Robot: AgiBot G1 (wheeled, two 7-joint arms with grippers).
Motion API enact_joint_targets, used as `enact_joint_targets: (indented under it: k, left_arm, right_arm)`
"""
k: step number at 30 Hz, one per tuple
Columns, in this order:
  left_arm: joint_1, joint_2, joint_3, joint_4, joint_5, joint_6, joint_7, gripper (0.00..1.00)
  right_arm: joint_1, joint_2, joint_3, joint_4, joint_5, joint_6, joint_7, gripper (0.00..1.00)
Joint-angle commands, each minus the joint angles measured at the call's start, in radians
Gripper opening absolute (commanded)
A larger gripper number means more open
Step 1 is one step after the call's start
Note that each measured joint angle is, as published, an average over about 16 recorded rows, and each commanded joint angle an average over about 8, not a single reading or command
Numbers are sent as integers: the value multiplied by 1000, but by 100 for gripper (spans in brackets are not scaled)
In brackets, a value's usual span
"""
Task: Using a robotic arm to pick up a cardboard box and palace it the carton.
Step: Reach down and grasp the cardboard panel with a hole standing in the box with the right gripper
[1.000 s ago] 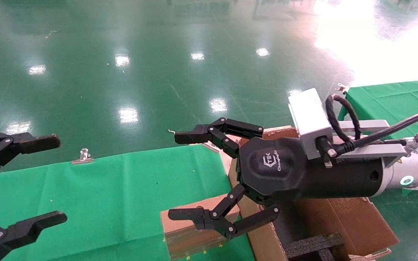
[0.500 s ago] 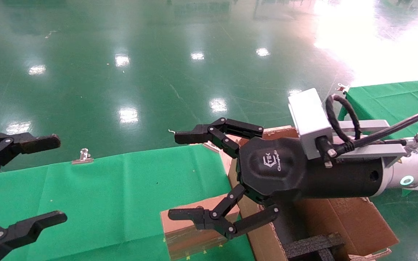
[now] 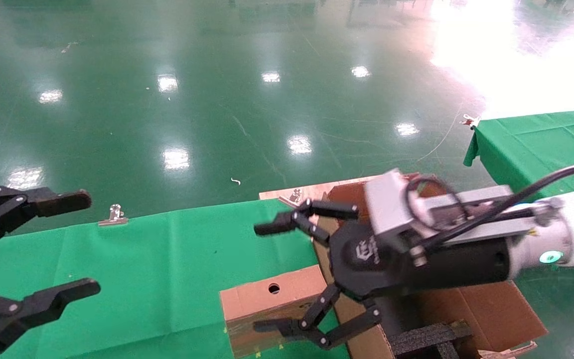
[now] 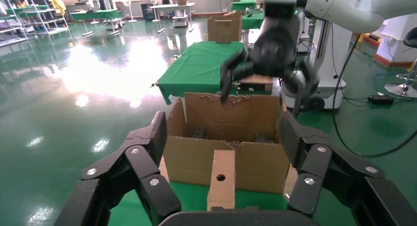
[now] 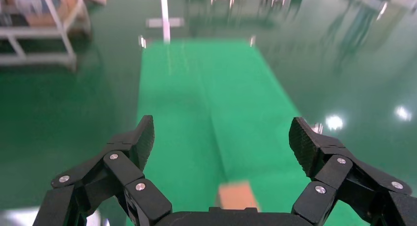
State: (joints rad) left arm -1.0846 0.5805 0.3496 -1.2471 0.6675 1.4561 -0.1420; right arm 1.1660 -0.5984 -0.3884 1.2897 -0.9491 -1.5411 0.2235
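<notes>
The small brown cardboard box (image 3: 252, 299) with a round hole lies on the green cloth against the carton's (image 3: 476, 309) left wall. My white right arm reaches in from the right. Its gripper (image 3: 272, 279) is open, one finger above the box and the others (image 3: 287, 329) low at its front, apart from it. In the right wrist view the gripper (image 5: 223, 135) spreads wide over the cloth with the box (image 5: 237, 195) below. My left gripper (image 3: 85, 244) hangs open at the left. From the left wrist, the open gripper (image 4: 223, 137) frames the box (image 4: 222, 179) and carton (image 4: 192, 159).
Black foam inserts (image 3: 426, 339) sit inside the carton. A metal clip (image 3: 113, 215) holds the green cloth (image 3: 142, 259) at the table's far edge, with glossy green floor beyond. A second green-covered table (image 3: 531, 139) stands at the back right.
My right gripper has dropped lower and tilted down toward the cardboard box, uncovering the box's top and its hole. The left gripper has barely shifted.
</notes>
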Motion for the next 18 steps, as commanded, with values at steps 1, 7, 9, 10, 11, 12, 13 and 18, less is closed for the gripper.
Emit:
enact_joint_targets:
  k: [1,7,9,10,11,12,13,18]
  left_arm:
    - [0,0,0,0,0,0,0,0]
    - [0,0,0,0,0,0,0,0]
    - [0,0,0,0,0,0,0,0]
    - [0,0,0,0,0,0,0,0]
    - [0,0,0,0,0,0,0,0]
    - [0,0,0,0,0,0,0,0]
    - [0,0,0,0,0,0,0,0]
    - [0,0,0,0,0,0,0,0]
  right_arm:
    - [26,2,-26,1,-59,-11,11,100]
    - [123,-44,-140,-19,-235,-33,11,100]
    - [154,-63,-177,-34,-281,-35,3,100]
    - [169,-74,-196,-43,-302,-36,-2,100]
    - [183,-84,-213,-52,-322,-35,-7,100]
    - [197,-94,-230,-62,-339,-35,-13,100]
    - [210,-105,-246,-73,-355,-34,-19,100]
    - [271,-164,-316,-134,-430,-30,-57,100]
